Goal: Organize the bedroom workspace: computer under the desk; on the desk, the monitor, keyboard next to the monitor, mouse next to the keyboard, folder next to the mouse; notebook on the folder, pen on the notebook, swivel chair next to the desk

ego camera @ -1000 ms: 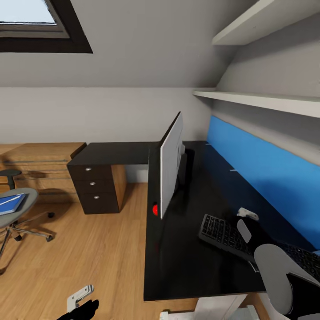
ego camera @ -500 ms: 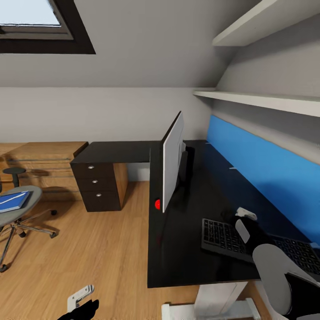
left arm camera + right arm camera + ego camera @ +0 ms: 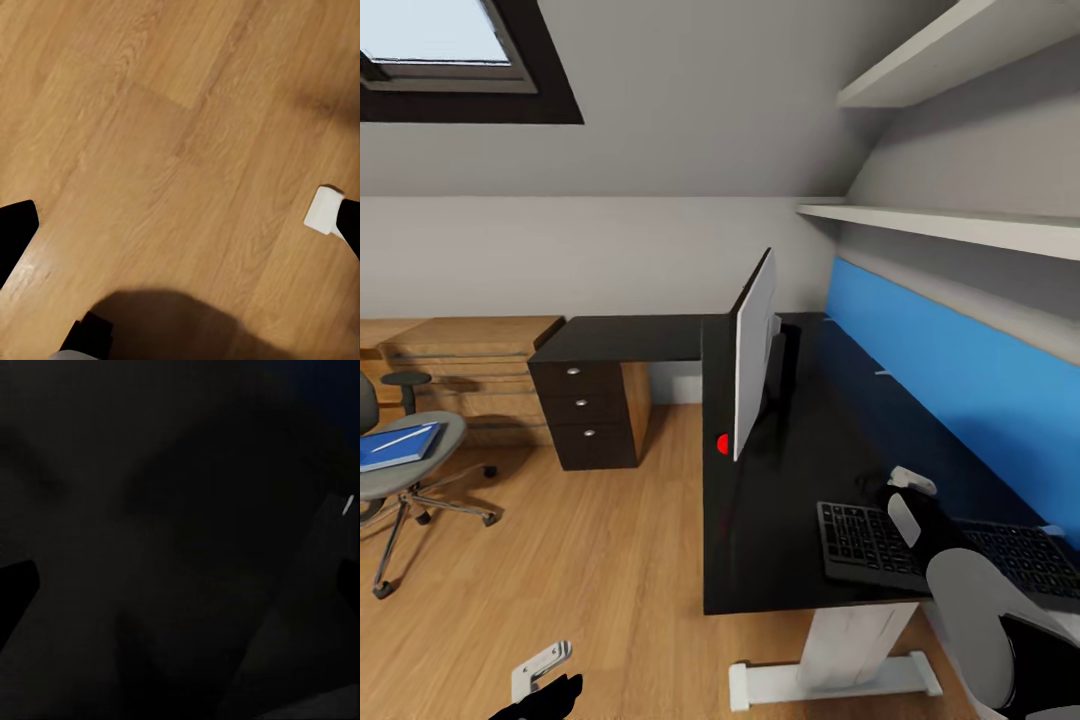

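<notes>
A thin pale-backed monitor [image 3: 753,368] is standing edge-on on the glossy black desk [image 3: 780,520], with the flat dark-keyed keyboard [image 3: 950,555] at its 5 o'clock. The right gripper [image 3: 912,500] is at the keyboard; I cannot tell whether its jaws are parted. The left gripper [image 3: 180,225] is hanging spread wide over wood-grain floor [image 3: 165,135].

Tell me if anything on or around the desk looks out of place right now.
Yes. The monitor stands edge-on at the desk's left edge, turned sideways rather than facing the front. The blue folder lies on the swivel chair's seat, which stands well away from the desk.

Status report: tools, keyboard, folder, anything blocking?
Right tool at keyboard, grip unclear. Left tool open above floor. Folder on swivel chair. Nothing blocking.
</notes>
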Robot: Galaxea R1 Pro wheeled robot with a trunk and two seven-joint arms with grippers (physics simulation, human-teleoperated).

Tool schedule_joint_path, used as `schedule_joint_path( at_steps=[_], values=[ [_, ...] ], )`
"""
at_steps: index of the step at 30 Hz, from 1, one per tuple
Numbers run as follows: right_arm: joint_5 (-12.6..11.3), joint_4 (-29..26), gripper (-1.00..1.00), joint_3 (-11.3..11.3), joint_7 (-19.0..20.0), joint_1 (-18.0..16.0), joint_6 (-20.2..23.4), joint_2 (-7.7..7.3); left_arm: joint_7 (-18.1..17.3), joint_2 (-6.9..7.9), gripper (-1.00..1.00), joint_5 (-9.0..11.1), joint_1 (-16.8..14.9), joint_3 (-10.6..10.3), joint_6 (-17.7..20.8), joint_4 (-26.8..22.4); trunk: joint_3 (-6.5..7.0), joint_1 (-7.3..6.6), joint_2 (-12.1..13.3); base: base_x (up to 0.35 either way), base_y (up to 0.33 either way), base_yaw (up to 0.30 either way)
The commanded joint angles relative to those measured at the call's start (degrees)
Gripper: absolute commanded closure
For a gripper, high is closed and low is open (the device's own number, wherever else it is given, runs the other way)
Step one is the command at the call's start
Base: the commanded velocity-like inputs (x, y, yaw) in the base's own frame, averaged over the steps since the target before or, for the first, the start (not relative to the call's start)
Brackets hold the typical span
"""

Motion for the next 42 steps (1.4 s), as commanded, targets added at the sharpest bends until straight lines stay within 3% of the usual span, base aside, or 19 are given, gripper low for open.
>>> schedule_joint_path(
  at_steps=[1, 4, 10, 16, 21, 26, 42],
  values=[
    [-0.5, 2.0, -1.00, -0.1, -0.3, 0.0, 0.3, 0.00, 0.4, 0.02, -1.00, 0.6, 0.0, 0.0, 0.2, -0.1, -0.07, -0.01, 0.0, -0.053, 0.033, 0.000],
    [-0.4, 2.0, -1.00, 0.2, -0.2, 0.0, 0.3, 0.02, 0.4, 0.02, -1.00, 0.6, 0.0, -0.1, 0.2, -0.1, -0.07, -0.01, 0.0, -0.023, 0.014, 0.000],
    [-0.4, 2.0, -1.00, 3.5, 0.5, 0.0, 0.3, 0.09, 0.4, 0.02, -1.00, 0.7, 0.0, -0.1, 0.2, -0.1, -0.07, -0.01, 0.0, -0.117, 0.047, 0.000],
    [-0.4, 2.0, -1.00, 4.0, 0.9, 0.0, 0.3, 0.09, 0.4, 0.02, -1.00, 0.7, 0.0, -0.1, 0.2, 0.0, -0.07, -0.01, 0.0, -0.135, 0.072, 0.000],
    [-0.3, 2.1, -1.00, 4.4, 3.7, 0.0, 0.4, 0.12, 0.4, 0.02, -1.00, 0.6, 0.0, -0.1, 0.2, 0.0, -0.07, -0.01, 0.0, -0.117, 0.070, 0.000],
    [-0.3, 2.2, -1.00, 7.2, 4.0, 0.0, 0.4, 1.00, 0.4, 0.02, -1.00, 0.6, 0.0, -0.1, 0.2, 0.0, -0.07, -0.01, 0.0, -0.157, 0.055, 0.000],
    [-0.2, 2.2, -1.00, 7.6, 4.1, 0.1, 0.3, 1.32, 0.5, 0.01, -1.00, 0.7, 0.0, -0.1, 0.2, 0.0, -0.07, -0.01, 0.0, -0.090, 0.002, 0.000]
  ],
)
